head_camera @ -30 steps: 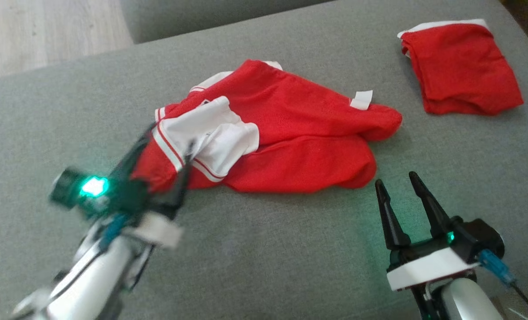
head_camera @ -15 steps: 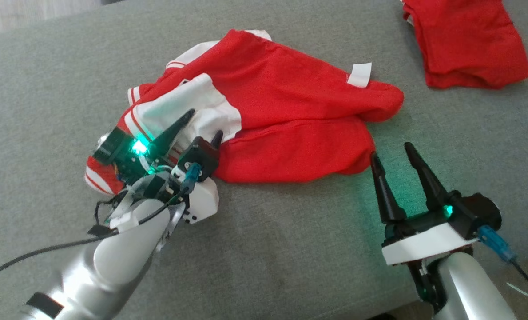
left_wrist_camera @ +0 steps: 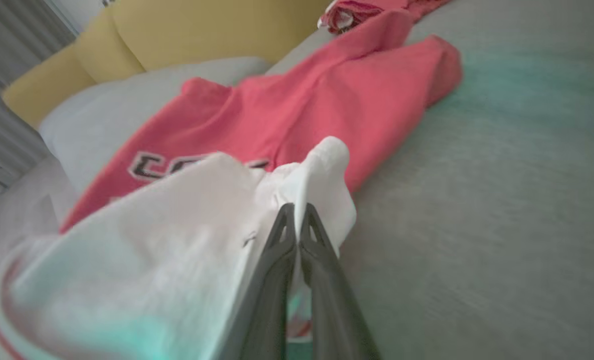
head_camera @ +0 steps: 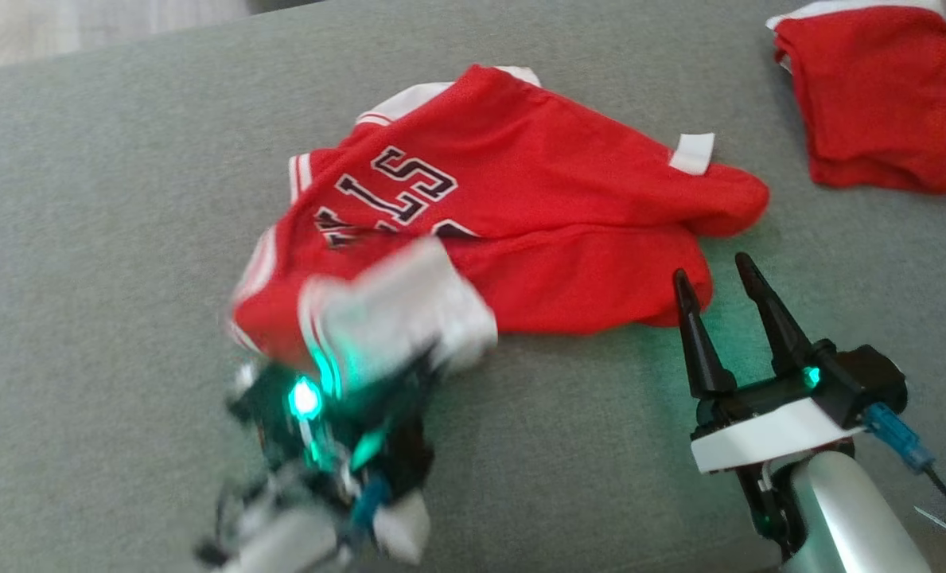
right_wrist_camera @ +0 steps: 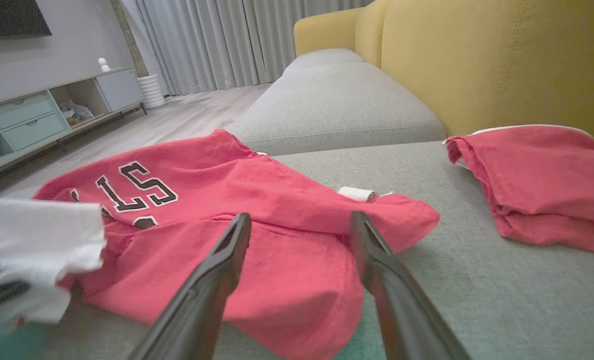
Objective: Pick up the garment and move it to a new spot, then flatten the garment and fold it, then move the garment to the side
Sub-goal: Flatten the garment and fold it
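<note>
Grey woven upholstery, a broad sofa seat (head_camera: 122, 199), carries everything. The garment (head_camera: 568, 207), a red jersey with dark-edged lettering, lies rumpled on it. The left gripper (left_wrist_camera: 297, 210) has its jaws pressed together on the white flap (head_camera: 401, 310) at the garment's near corner, and that flap is raised off the seat while the red body rests on it. The right gripper (head_camera: 713, 267) hovers just by the garment's near right edge, jaws spread, holding nothing. By my reading the flattening is under way: the folding and the move aside are left. A second red piece (head_camera: 878, 103), folded, sits well apart from the garment at the far right. A yellow backrest (right_wrist_camera: 476, 60) rises beyond the garment, and further off from it are pale curtains (right_wrist_camera: 227, 40), a low cabinet (right_wrist_camera: 37, 115) and a wooden floor (right_wrist_camera: 177, 120).
</note>
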